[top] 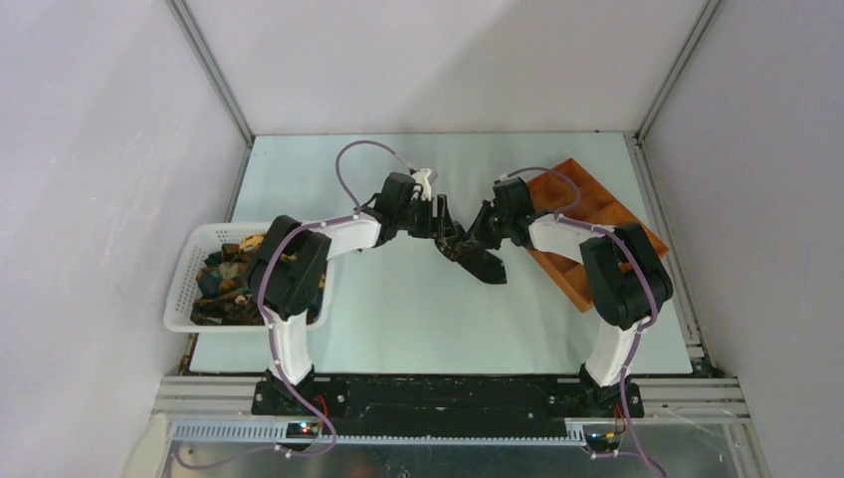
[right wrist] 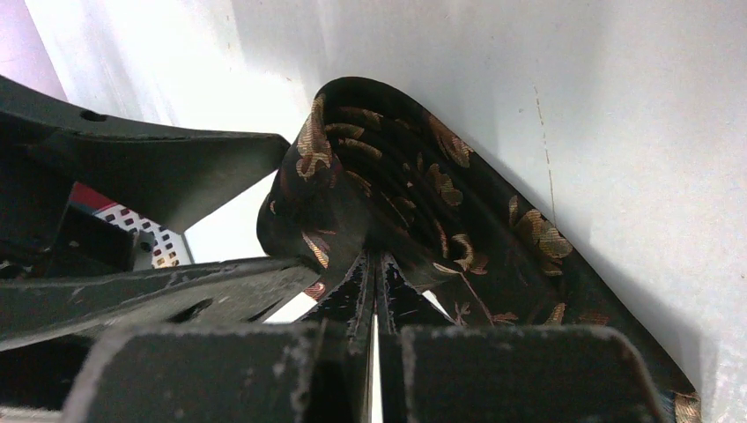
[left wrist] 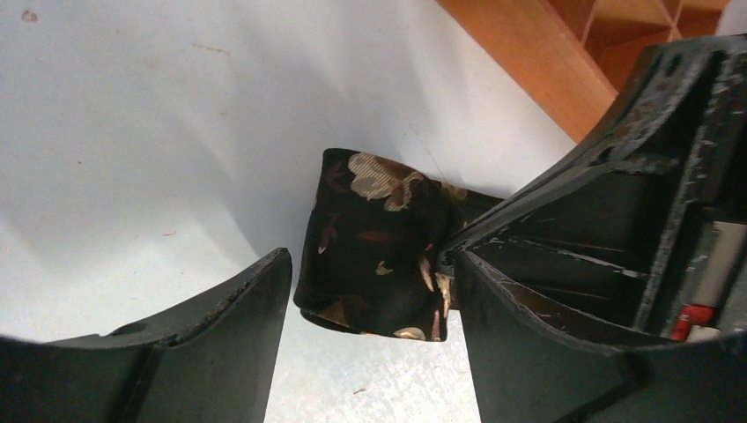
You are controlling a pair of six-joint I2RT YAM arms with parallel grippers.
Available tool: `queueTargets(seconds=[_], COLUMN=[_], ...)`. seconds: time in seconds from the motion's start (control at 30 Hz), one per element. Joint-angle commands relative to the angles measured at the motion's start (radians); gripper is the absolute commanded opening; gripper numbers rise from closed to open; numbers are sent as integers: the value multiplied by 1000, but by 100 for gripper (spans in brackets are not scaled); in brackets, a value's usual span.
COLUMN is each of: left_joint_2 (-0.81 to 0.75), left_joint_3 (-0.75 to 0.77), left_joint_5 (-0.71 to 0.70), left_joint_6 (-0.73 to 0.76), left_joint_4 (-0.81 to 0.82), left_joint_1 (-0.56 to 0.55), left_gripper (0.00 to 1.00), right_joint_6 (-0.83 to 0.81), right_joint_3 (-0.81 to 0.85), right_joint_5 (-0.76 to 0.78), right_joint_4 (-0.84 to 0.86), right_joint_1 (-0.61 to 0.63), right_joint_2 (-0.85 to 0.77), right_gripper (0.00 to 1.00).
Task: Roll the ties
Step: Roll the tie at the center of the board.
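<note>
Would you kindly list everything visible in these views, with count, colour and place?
rolled tie: one, dark with gold leaf print, table centre, between the two tools, loose tail trailing off it
ties in basket: several, exact count unclear, dark with gold print, heaped in the basket
basket: one, white mesh, left edge of the table
tray: one, orange, with compartments, far right of the table
table: one, pale
left arm: one, white and black, near edge, left
right arm: one, white and black, near edge, right
left tool: one, black, open, jaws either side of the roll
right tool: one, black, shut on the rolled tie
</note>
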Motion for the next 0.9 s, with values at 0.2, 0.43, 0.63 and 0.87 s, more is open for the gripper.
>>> queueTargets(seconds=[0.2,0.43,0.63,0.87], left_joint_2=[38,51,33,-14], left_joint_3=[27,23,3,-36], left_joint_5=[7,51,77,-30], left_joint_6=[25,6,6,23], left_joint_4=[-55,-14,8,-4], left_joint_1=[-11,-11,-16,-56], left_gripper=[69,53,42,41], right_joint_6=[-20,-22,-28,-55], right_joint_3=[-6,-6,-7,-6], right_joint_5=[38,41,53,42], right_joint_4=[-31,-33,-31,-30], right_joint_1=[1,5,5,-6], right_joint_2=[-35,-39,-59,-152], right_gripper=[0,0,0,4])
